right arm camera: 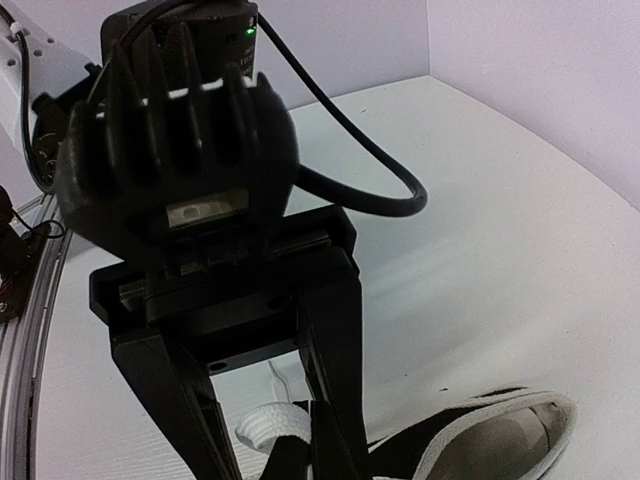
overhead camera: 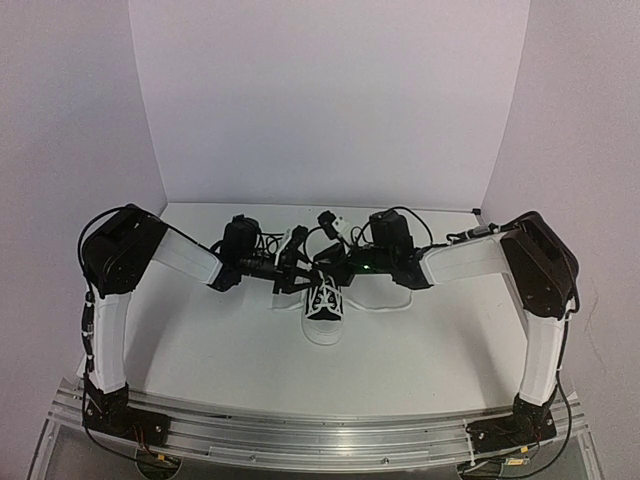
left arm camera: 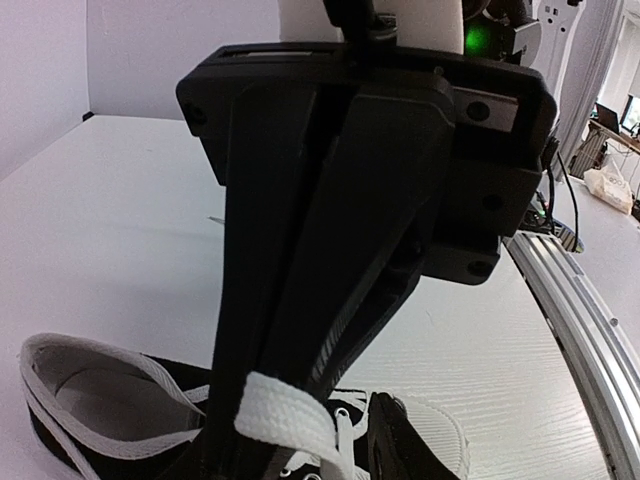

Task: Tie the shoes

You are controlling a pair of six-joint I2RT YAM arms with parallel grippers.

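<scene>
The black sneaker (overhead camera: 323, 312) with a white toe cap lies mid-table, toe toward the arm bases. Both grippers meet just behind its tongue. My left gripper (overhead camera: 293, 268) is part open at a fold of the white lace (left arm camera: 285, 420), just above the eyelets; the shoe (left arm camera: 90, 420) lies below its fingers (left arm camera: 300, 300). My right gripper (overhead camera: 336, 268) is closed. Its two fingers (right arm camera: 335, 370) pinch the same lace loop (right arm camera: 272, 425). The shoe's white-lined opening (right arm camera: 510, 440) shows at the lower right of the right wrist view.
Loose lace ends trail on the white table on both sides of the shoe (overhead camera: 385, 305). An aluminium rail (overhead camera: 320, 430) runs along the near edge, also seen in the left wrist view (left arm camera: 590, 330). White walls close the back and sides. Cables hang off the wrists (right arm camera: 360, 170).
</scene>
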